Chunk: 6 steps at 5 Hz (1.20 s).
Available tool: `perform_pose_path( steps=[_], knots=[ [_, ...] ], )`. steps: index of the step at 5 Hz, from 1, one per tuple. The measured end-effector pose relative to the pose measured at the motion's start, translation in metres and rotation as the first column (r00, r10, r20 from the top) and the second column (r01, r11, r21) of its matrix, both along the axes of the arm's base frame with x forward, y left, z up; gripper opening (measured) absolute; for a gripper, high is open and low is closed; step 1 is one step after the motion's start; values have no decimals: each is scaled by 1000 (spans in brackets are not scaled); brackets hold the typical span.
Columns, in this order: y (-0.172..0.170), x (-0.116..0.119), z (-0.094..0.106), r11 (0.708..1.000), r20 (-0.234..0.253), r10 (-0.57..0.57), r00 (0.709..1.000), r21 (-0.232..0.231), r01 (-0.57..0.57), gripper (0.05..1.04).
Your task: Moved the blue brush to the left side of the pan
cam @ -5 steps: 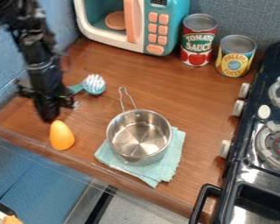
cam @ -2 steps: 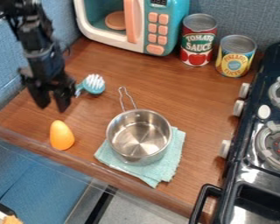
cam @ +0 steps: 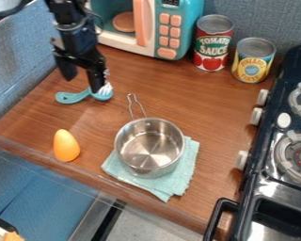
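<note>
The gripper (cam: pixel 83 82) hangs at the upper left, open, its two fingers apart and pointing down. Under and just in front of it lies the blue brush (cam: pixel 73 97), its handle toward the left and its white-bristled head at the right. The right finger covers part of the brush head; whether they touch I cannot tell. A steel pan (cam: pixel 149 145) stands right of and nearer the front than the brush, its wire handle pointing toward the back.
A teal cloth (cam: pixel 181 179) lies under the pan. An orange egg-shaped object (cam: pixel 66 146) stands left of the pan. At the back are a toy microwave (cam: pixel 120 38) and two cans (cam: pixel 213 43), (cam: pixel 253 60). The stove (cam: pixel 272 174) borders the right side.
The gripper has moved toward the back and to the right, from beside the egg-shaped object to above the brush. The brush's handle, earlier mostly hidden, now shows.
</note>
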State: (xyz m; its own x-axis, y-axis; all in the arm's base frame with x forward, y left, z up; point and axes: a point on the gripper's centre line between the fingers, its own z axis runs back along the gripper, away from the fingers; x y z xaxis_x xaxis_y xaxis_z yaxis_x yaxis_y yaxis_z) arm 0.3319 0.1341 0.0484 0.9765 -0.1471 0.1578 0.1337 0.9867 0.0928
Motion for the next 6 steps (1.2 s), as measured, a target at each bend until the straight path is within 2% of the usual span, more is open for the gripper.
perform_pose_path(
  steps=[1,2,4,5,6],
  knots=[
    [6,15,-2,995,17,-95,995,23,95,999],
    [9,30,-19,989,8,-144,990,12,144,999],
    [-6,37,-52,989,-22,-146,989,-43,145,1000],
    [-6,38,-56,992,-25,-119,993,-46,118,946],
    [-8,31,-58,995,-29,-92,995,-50,90,690]
  ],
)
